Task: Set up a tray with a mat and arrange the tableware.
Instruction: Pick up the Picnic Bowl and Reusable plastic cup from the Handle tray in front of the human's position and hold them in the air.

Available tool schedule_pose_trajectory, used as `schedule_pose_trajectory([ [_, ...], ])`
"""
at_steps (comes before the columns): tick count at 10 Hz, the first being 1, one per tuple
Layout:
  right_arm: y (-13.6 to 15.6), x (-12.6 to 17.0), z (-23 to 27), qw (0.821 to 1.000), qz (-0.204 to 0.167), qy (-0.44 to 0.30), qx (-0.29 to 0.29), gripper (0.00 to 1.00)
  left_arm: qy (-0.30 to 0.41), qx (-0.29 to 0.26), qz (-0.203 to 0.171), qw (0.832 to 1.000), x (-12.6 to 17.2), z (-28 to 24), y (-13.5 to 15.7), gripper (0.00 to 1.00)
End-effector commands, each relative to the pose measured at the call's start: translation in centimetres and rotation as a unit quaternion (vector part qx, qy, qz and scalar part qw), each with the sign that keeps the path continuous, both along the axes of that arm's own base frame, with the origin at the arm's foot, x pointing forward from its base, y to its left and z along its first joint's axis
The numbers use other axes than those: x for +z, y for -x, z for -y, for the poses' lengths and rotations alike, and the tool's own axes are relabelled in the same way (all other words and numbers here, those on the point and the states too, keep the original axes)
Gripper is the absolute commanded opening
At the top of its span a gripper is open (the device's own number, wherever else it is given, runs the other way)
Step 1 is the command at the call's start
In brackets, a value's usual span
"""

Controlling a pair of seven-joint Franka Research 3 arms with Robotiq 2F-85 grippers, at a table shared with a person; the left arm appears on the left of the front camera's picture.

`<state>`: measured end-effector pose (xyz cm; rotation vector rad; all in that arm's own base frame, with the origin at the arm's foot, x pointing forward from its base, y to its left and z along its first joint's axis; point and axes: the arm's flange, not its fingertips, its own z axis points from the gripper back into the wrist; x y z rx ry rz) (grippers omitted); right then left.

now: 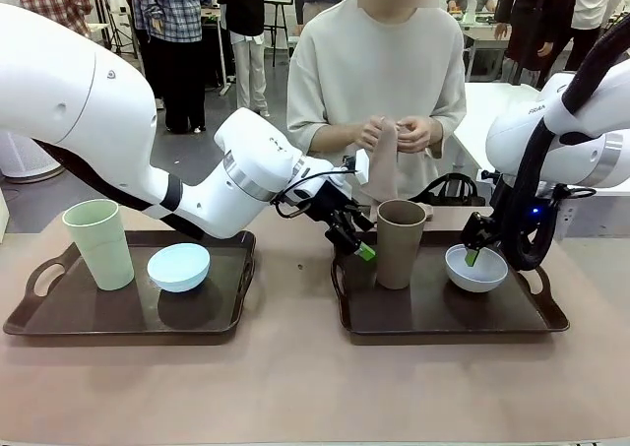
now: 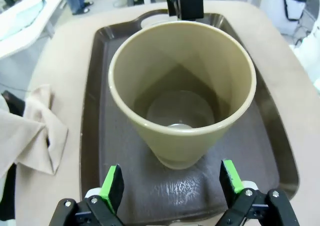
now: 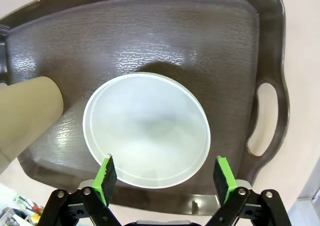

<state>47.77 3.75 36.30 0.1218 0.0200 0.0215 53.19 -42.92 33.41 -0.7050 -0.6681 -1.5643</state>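
The right-hand brown tray (image 1: 443, 313) holds the brown cup (image 1: 400, 242) and the bluish-white bowl (image 1: 476, 268). My left gripper (image 1: 356, 239) is open, just left of the brown cup (image 2: 182, 91); in the left wrist view its green pads (image 2: 112, 182) stand apart on either side of the cup's base. My right gripper (image 1: 477, 250) hangs open over the bowl (image 3: 146, 128), its fingers (image 3: 106, 173) spread above the bowl's near rim. The left tray (image 1: 59, 318) carries the pale green cup (image 1: 98, 244) and the light blue bowl (image 1: 179, 267). A person across the table holds a rolled beige mat (image 1: 382, 165) in both hands.
Both trays have raised rims and cut-out handles (image 3: 262, 118). The brown cup (image 3: 27, 116) stands close to the bowl in the right wrist view. Beige cloth (image 2: 35, 131) lies beside the tray (image 2: 97, 136) in the left wrist view. Bare table runs along the front edge.
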Motion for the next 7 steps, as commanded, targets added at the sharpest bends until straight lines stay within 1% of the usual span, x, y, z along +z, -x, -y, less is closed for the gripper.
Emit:
schedule_pose_trajectory([
  [1, -0.1, -0.4, 0.0, 1.000, 0.003, 0.002, -0.017, 1.00, 0.037, -0.008, -0.008, 0.999, -0.9, -0.5, 0.7, 1.00],
  [2, 0.0, -0.4, 0.1, 1.000, 0.003, 0.002, -0.019, 1.00, 0.040, -0.006, -0.002, 0.999, -1.1, -0.4, 1.0, 1.00],
  [3, -0.1, -0.3, 0.2, 1.000, 0.002, 0.004, -0.021, 1.00, 0.049, -0.009, -0.008, 0.999, -1.5, -0.1, 0.8, 1.00],
  [5, -0.1, -0.3, 0.4, 1.000, 0.002, 0.004, -0.023, 1.00, 0.039, -0.023, -0.007, 0.999, -2.3, 0.9, 1.2, 1.00],
  [6, 0.0, -0.4, 0.6, 1.000, 0.002, 0.004, -0.023, 1.00, 0.038, -0.011, -0.009, 0.999, -2.7, 1.2, 1.0, 1.00],
  [7, -0.1, -0.6, 0.7, 1.000, 0.001, 0.004, -0.024, 1.00, 0.041, -0.010, -0.002, 0.999, -3.0, 1.6, 0.6, 1.00],
])
